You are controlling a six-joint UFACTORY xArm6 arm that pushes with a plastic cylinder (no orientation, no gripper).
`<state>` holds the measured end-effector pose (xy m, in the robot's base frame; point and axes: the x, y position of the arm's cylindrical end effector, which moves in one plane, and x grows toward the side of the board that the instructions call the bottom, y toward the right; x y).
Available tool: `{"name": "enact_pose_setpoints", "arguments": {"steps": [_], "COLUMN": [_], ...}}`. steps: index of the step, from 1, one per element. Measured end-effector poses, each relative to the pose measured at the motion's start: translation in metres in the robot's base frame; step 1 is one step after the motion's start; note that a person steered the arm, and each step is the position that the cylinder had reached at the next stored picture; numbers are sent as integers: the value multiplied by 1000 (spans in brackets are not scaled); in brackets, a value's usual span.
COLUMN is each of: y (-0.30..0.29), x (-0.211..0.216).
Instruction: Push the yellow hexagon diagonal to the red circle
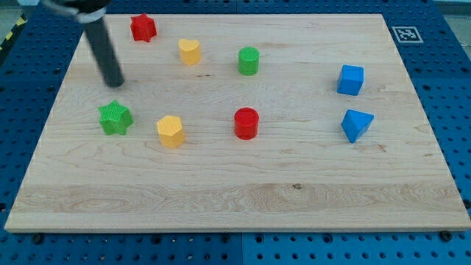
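The yellow hexagon point(170, 131) sits left of centre on the wooden board. The red circle point(246, 123) stands to its right, about level with it and a block's width or two away. My tip point(115, 83) rests on the board at the upper left, above the green star point(115, 118) and up-left of the yellow hexagon, touching no block.
A red star point(143, 28) is at the top left, a yellow heart point(190, 51) and a green circle point(249, 60) are along the top. A blue cube point(351, 79) and a blue triangle point(357, 124) are at the right. The board's left edge point(45, 125) is near the green star.
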<state>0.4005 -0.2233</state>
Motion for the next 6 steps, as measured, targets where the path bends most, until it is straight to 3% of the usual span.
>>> {"name": "enact_pose_setpoints", "arguments": {"steps": [2, 3, 4, 6], "y": [-34, 14, 71, 123], "x": [113, 119, 108, 19]}}
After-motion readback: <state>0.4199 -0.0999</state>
